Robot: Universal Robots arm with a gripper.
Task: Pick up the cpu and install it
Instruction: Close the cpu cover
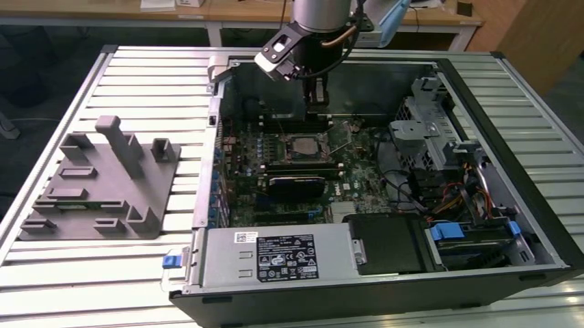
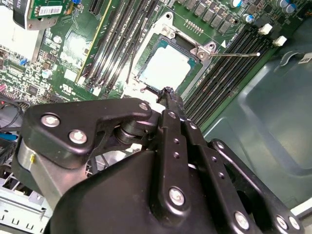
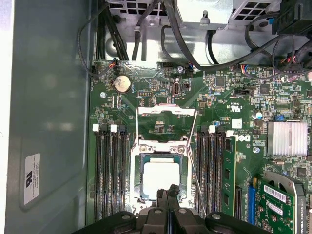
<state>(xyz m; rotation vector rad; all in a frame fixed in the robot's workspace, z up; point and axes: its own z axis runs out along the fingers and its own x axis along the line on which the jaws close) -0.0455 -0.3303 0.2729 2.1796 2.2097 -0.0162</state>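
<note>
Open PC case on slatted bench: cpu lies flat in mobo socket w/ hold-down frame swung open to admit it; claw, fingers pressed together & empty, hovers just above its edge.

You find the cpu in its socket on the motherboard inside the case, memory slots on both sides, the end effector over its edge, and the fixture on the desk at the exterior view's left.
</note>
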